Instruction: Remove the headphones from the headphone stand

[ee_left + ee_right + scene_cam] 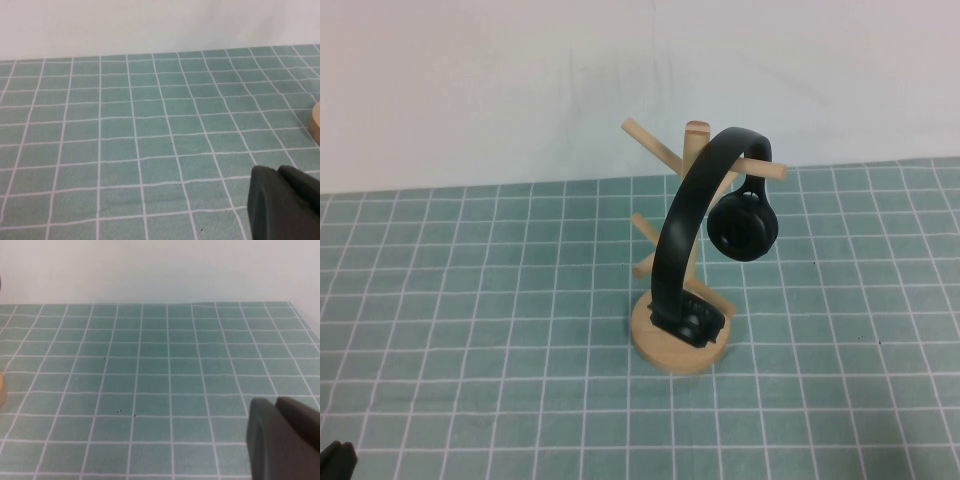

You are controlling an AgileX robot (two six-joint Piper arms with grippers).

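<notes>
The black headphones (682, 215) hang on the light wooden headphone stand (658, 345) at the middle of the table. The band loops over the top pegs, one ear cup (743, 228) hangs to the right, and the other rests on the disc base. My left gripper (278, 171) is shut and empty, low over the mat, left of the stand; only its dark edge shows at the near-left corner of the high view (335, 460). My right gripper (276, 401) is shut and empty over the mat, right of the stand, and out of the high view.
A green mat with a white grid (470, 300) covers the table, with a pale wall (520, 80) behind it. An edge of the stand's base shows in the left wrist view (315, 125) and in the right wrist view (1, 390).
</notes>
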